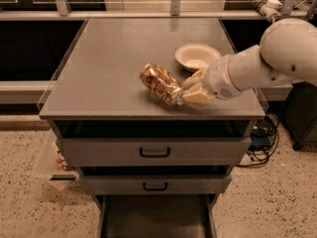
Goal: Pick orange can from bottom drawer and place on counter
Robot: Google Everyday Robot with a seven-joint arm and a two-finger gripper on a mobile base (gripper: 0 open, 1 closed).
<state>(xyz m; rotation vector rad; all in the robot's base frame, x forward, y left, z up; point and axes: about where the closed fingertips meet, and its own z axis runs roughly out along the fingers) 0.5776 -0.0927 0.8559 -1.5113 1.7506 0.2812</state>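
Observation:
The orange can (159, 83), shiny orange-gold and brown, lies tilted at my gripper (184, 91) over the front right part of the counter (114, 58). Its lower end is close to the counter top; I cannot tell whether it touches. My gripper is opening at the can's right end, and my white arm (257, 63) reaches in from the right. The bottom drawer (156, 219) stands pulled open below, its dark floor bare where it shows.
A pale bowl (197, 56) sits on the counter just behind my gripper. Two upper drawers with black handles (154, 152) are closed. Clear edge guards line the counter's sides. A clear plastic bin (52, 167) sits on the floor at the left.

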